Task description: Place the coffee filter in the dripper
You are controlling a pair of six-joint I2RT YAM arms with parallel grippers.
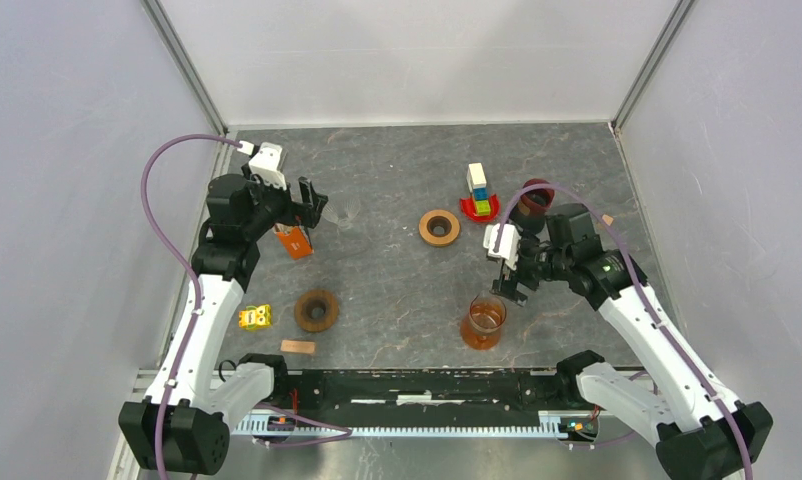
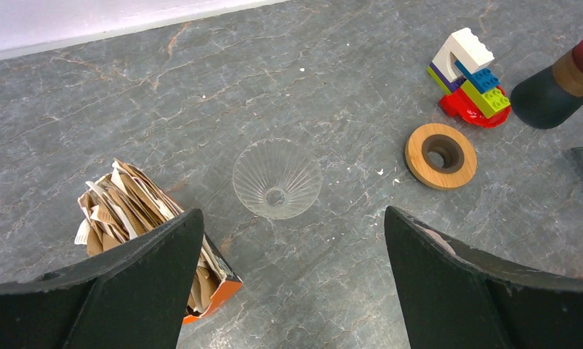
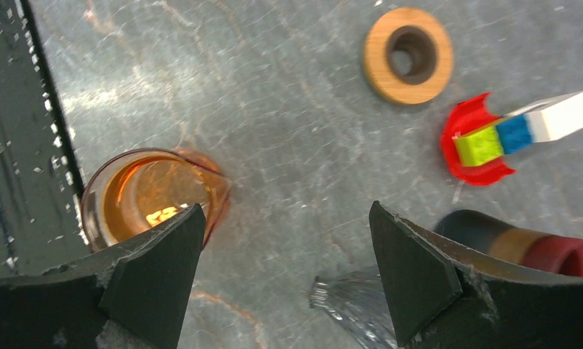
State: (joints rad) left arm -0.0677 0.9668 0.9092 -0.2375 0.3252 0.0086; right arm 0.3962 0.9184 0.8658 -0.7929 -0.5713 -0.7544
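Jaws wide and empty, the left gripper [image 2: 292, 233] hovers over the coffee filters [image 2: 132, 207] in their box [image 2: 217, 293], probably lining up a pick; dripper [image 2: 277, 179] sits mouth-up just right, ready; right gripper [image 3: 286, 218] likewise spread, holding nothing

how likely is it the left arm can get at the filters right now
Probably yes: the left gripper is open and close to the filters, whose tops stick out of the box uncovered.

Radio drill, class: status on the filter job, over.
Left gripper, right gripper open, empty. Coffee filters in orange box, none in dripper. Nothing between box and dripper.
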